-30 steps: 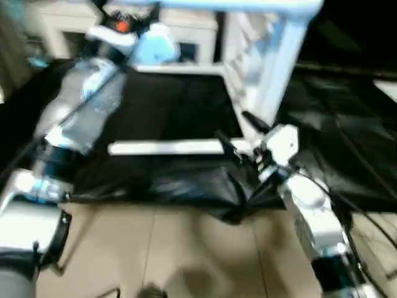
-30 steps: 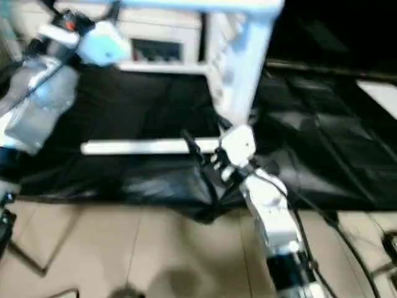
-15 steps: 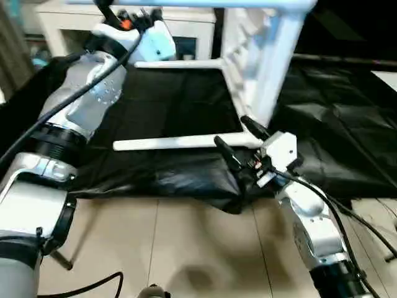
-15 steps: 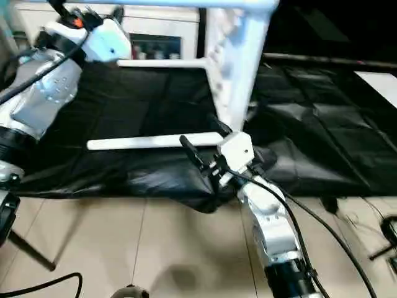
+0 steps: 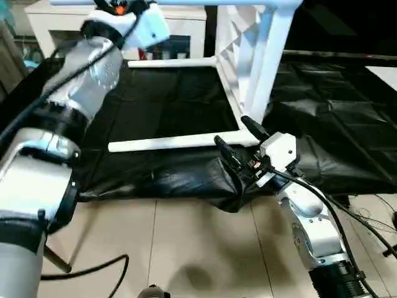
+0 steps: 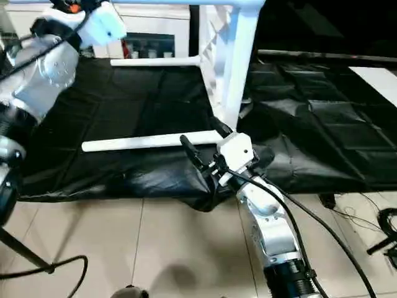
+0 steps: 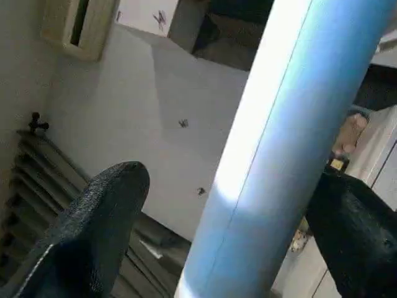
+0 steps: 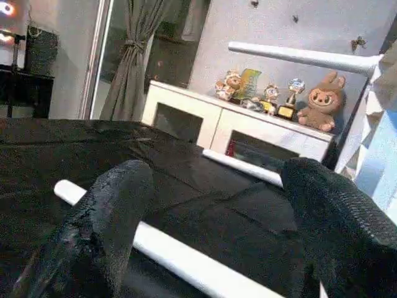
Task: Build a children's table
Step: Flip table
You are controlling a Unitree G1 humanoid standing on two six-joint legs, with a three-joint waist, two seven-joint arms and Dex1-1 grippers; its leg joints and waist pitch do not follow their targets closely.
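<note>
Children's table (image 5: pixel 248 56) is seen tipped on its side on a black sheet (image 5: pixel 173 105), tabletop upright, legs sticking out level. Lowest near leg (image 5: pixel 173 141) is laid along the sheet. Right gripper (image 5: pixel 239 139) is spread open at that leg's socket end, one finger on each side, nothing clamped. Left gripper (image 7: pixel 229 205) is raised at the top leg (image 7: pixel 279 136), fingers (image 7: pixel 99 230) wide apart with the tube between them, not squeezed. A white cabinet (image 5: pixel 180 25) is seen behind.
</note>
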